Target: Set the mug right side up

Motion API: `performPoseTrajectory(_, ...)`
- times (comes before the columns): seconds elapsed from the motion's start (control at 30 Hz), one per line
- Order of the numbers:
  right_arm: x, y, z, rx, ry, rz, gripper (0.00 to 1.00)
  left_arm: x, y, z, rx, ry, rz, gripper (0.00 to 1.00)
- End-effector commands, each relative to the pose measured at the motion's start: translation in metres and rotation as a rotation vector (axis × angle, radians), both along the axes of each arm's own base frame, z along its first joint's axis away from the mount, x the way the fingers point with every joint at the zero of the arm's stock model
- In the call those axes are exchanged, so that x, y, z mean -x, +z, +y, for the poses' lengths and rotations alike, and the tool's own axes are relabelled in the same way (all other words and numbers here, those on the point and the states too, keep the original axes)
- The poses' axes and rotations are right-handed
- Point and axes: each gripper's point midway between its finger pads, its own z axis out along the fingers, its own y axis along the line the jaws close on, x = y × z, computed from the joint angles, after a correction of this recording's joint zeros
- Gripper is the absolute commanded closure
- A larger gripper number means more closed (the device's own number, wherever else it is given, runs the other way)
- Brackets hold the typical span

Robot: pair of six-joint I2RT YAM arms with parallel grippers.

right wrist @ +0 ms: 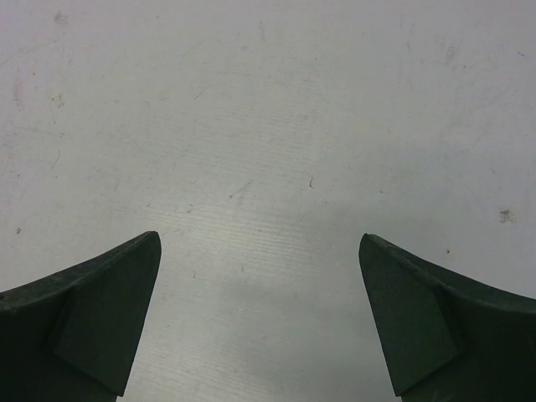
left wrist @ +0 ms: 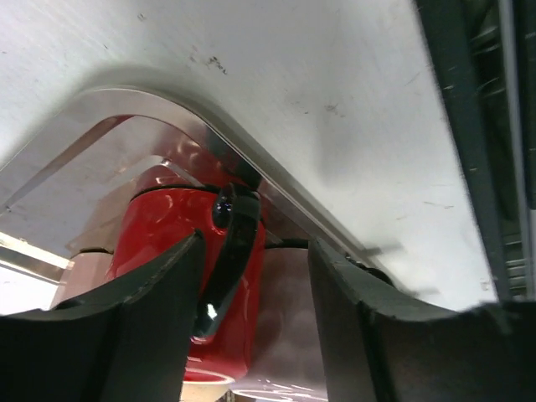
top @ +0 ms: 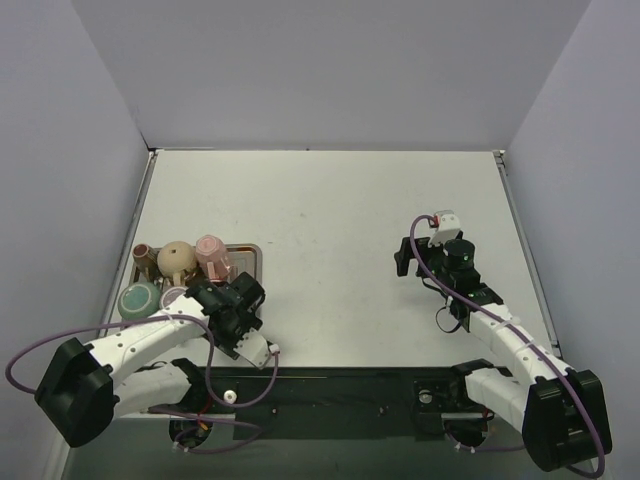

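Left gripper point(left wrist: 255, 335), jaws apart, straddles black handle point(left wrist: 228, 251) of red mug point(left wrist: 163, 239) in near-right corner of metal tray point(left wrist: 251, 159), far left of table point(right wrist: 268, 126). Step, by look: closing for grasp. Next: pinch handle firmly, lift, rotate upright. Right gripper point(right wrist: 260, 327) spread wide, idle at right.

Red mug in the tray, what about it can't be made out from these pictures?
1. Left wrist view: the red mug runs behind a finger of the left tool, so its side is partly hidden.
2. Same view: whether the fingers touch the black handle cannot be told.
3. Top external view: the left arm covers the mug in the tray.
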Motion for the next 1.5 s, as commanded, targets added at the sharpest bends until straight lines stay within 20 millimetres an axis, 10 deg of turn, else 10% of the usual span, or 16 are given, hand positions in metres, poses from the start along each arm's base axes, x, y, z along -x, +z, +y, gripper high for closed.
performPoseTrajectory(0.0,-0.008,0.023,0.011,-0.028,0.04,-0.062,0.0,-0.039,-0.001,-0.003,-0.038,-0.074,-0.187,0.42)
performPoseTrajectory(0.27,-0.004,0.026,0.021,-0.064,0.073,-0.049,0.0,-0.066,0.008,-0.022,0.024,-0.072,-0.313,1.0)
performPoseTrajectory(0.47,0.011,0.049,0.046,-0.151,0.148,0.01,0.0,-0.092,0.089,-0.083,0.399,0.214,-0.362,1.0)
performPoseTrajectory(0.67,0.057,0.107,0.128,-0.241,0.468,-0.042,0.0,-0.078,0.203,-0.16,0.966,0.517,-0.034,1.0)
performPoseTrajectory(0.87,0.123,0.187,0.203,-0.365,0.781,-0.261,0.0,-0.066,0.285,-0.184,1.343,0.703,0.33,1.0)
performPoseTrajectory(1.07,0.152,0.233,0.242,-0.444,0.92,-0.361,0.09,-0.028,0.316,-0.196,1.444,0.665,0.586,1.0)
performPoseTrajectory(1.23,0.152,0.223,0.264,-0.425,0.954,-0.274,0.19,-0.016,0.327,-0.199,1.462,0.639,0.676,1.0)
performPoseTrajectory(1.47,0.131,0.212,0.216,-0.356,0.749,-0.306,0.11,-0.019,0.324,-0.194,1.465,0.643,0.617,1.0)
